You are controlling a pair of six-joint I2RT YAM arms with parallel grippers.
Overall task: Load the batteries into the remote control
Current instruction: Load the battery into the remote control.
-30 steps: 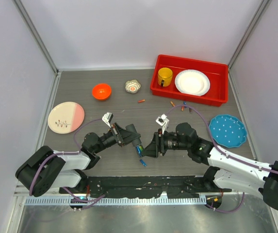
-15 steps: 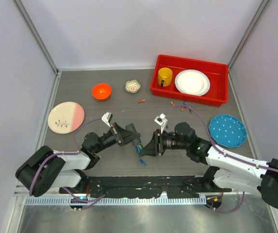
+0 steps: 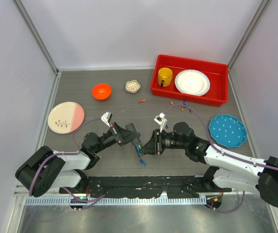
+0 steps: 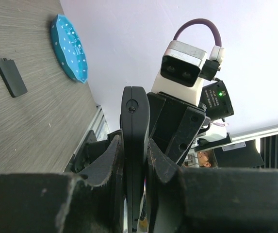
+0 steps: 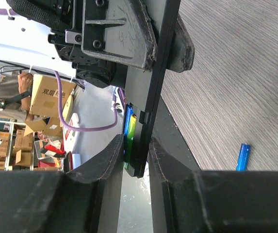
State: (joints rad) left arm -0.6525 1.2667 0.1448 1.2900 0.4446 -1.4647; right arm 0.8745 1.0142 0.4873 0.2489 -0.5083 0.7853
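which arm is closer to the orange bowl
Left. The left arm lies just nearside of the orange bowl, slightly to its right; the right arm is much farther right. Both arms meet at the remote control.

The right gripper (image 3: 148,145) has slid toward the left edge of the worktop (image 3: 80,97) in small steps, closing the gap to the remote control (image 3: 139,147) held up by the left gripper (image 3: 134,141). Its fingers (image 5: 110,154) now flank the remote's free end (a second ago they stood just short of it), though whether they press on it cannot be told. The right forearm has followed: its wrist camera (image 3: 160,119) has shifted leftward, and the arm's outer end near the right front corner has drawn slightly inward.
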